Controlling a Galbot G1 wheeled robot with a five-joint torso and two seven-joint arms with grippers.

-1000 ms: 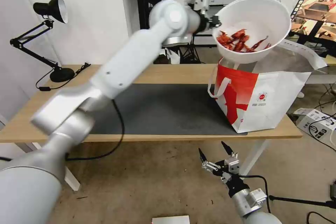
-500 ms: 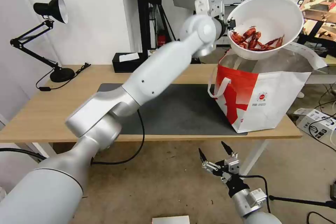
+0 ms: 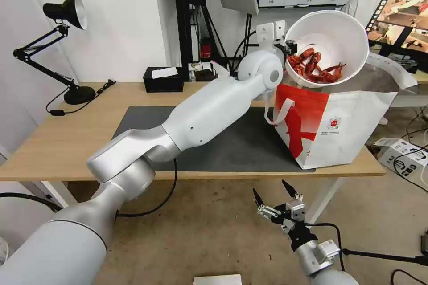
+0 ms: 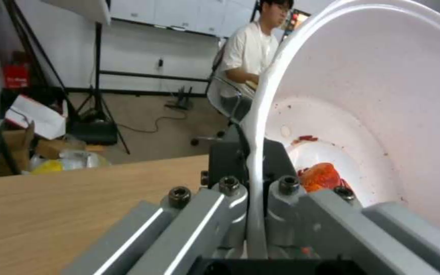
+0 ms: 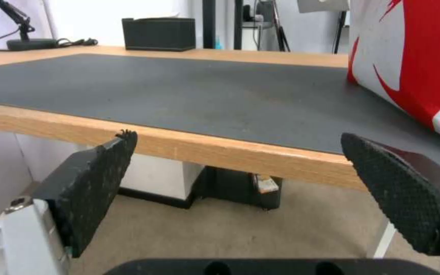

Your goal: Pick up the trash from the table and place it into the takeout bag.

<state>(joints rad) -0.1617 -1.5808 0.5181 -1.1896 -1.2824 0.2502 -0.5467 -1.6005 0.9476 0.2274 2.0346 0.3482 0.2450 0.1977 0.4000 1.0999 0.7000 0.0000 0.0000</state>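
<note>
My left gripper (image 3: 287, 47) is shut on the rim of a white round bowl (image 3: 343, 35) of red scraps (image 3: 314, 67), a piece of the trash. The bowl is tilted steeply on its side, just above the open mouth of the white-and-red takeout bag (image 3: 330, 127), which stands at the right end of the table (image 3: 58, 142). The left wrist view shows the bowl's rim (image 4: 256, 160) clamped between the jaws. Below the table's front edge my right gripper (image 3: 269, 191) hangs open with nothing in it; its pads (image 5: 95, 179) face the dark mat (image 5: 179, 95).
A black desk lamp (image 3: 62, 13) stands at the table's far left. A black box with a white sheet (image 3: 164, 79) sits at the back edge. The grey mat (image 3: 214, 140) lies under my left arm. Cables and a white printed box lie on the floor to the right.
My left arm has lowered and tipped the bowl further, so that it opens sideways over the bag's mouth. The right arm has not moved.
</note>
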